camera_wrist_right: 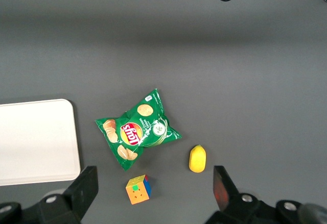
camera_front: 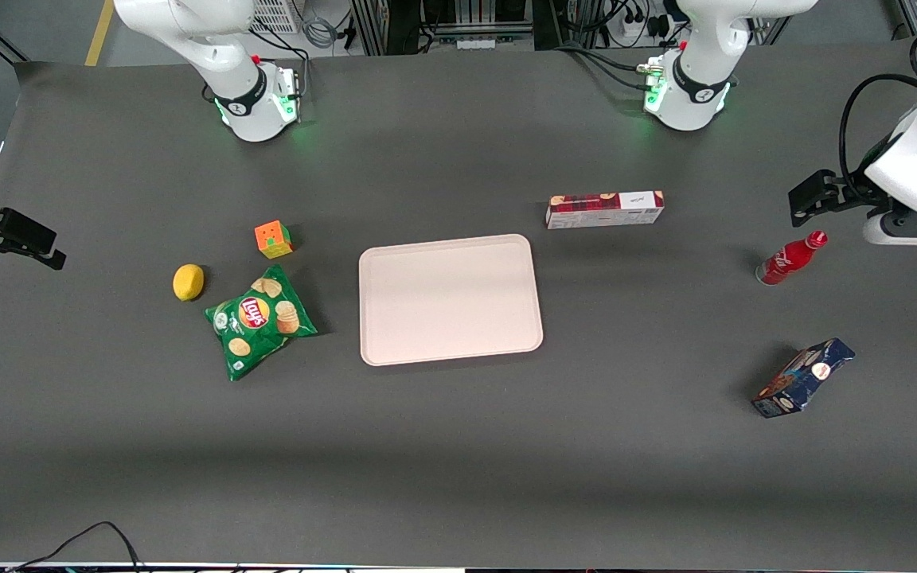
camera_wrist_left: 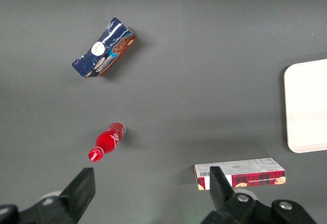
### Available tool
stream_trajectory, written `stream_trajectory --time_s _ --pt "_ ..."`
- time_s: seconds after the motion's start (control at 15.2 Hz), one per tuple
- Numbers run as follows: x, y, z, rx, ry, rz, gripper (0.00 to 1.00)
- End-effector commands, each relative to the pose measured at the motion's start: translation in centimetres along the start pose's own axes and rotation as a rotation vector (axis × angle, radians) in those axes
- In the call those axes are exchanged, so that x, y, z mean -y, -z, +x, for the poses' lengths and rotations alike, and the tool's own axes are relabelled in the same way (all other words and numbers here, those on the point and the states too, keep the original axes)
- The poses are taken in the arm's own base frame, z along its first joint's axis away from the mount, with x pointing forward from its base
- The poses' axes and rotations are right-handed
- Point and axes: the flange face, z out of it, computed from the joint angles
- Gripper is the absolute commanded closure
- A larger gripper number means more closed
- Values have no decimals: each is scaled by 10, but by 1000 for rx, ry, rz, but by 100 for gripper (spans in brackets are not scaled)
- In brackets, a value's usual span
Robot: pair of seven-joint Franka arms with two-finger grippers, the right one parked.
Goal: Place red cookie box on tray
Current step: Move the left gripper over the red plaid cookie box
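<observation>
Likely light, stiff red cookie box (camera_front: 605, 209), at tray's (camera_front: 450, 350) one o'clock; best pinched mid-length across slim sides by released, empty pincer (camera_wrist_left: 152, 187).

End effector (camera_wrist_left: 150, 191) hung above the dark worktop (camera_wrist_left: 204, 55), fingers (camera_wrist_left: 82, 188) spread wide, gripping nothing. Red cookie box (camera_wrist_left: 240, 173) lay flat near the tray. Red bottle (camera_wrist_left: 106, 141) upright; dark blue snack box (camera_wrist_left: 103, 48) apart. Tray (camera_wrist_left: 306, 106) bare.
</observation>
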Motion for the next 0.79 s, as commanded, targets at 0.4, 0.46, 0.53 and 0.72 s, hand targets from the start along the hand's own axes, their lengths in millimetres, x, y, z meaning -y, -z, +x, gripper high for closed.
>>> stream_trajectory --time_s 0.4,0.46,0.53,0.72 --pt "-14 -4 -5 36 -177 -9 0" --pt "-17 -7 -6 53 -275 -10 0" --pt "-22 -10 -7 67 -372 -13 0" --pt "-51 -31 -17 139 -583 -18 0"
